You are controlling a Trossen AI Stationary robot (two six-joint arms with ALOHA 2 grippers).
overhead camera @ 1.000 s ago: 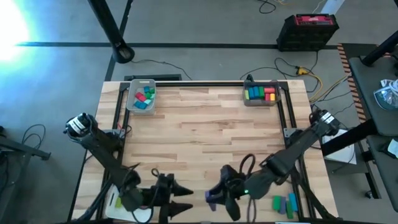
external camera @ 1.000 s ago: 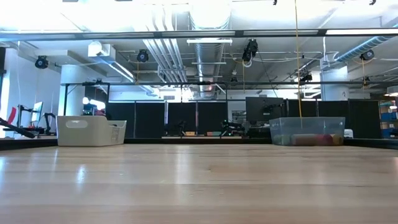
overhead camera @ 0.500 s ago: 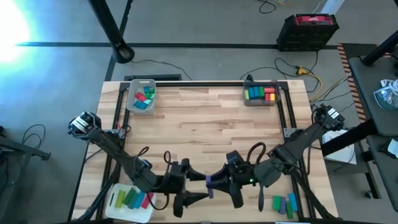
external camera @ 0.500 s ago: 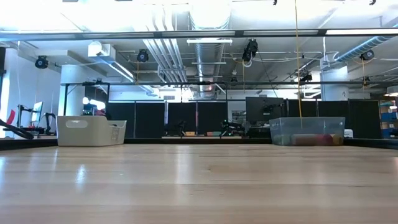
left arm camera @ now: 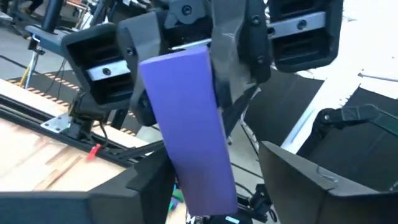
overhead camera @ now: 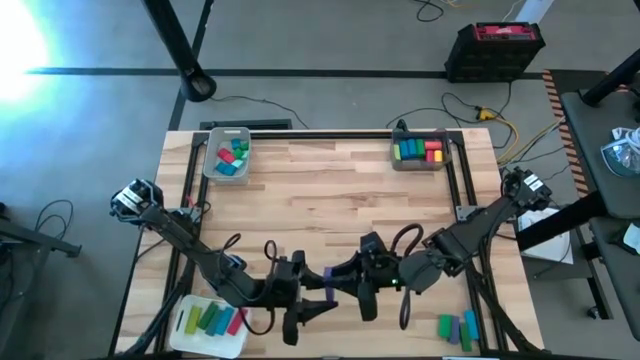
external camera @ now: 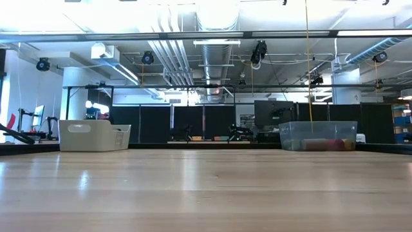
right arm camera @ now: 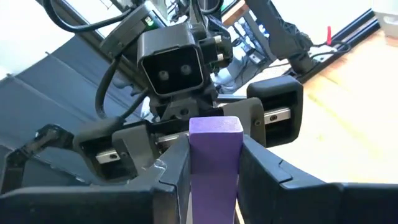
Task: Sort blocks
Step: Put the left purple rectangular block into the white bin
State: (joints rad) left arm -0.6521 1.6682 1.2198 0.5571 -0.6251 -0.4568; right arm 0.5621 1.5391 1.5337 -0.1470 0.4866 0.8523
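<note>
Jaws of your right gripper (overhead camera: 340, 283) clamp a smooth purple bar block (right arm camera: 214, 162) near the table's (overhead camera: 330, 190) six-o'clock edge, while your left gripper (overhead camera: 318, 296) meets it, matte fingers spread wide.

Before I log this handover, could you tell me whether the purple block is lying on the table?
No, the purple block is held off the table between the fingers of the right hand, facing the open left hand.
</note>
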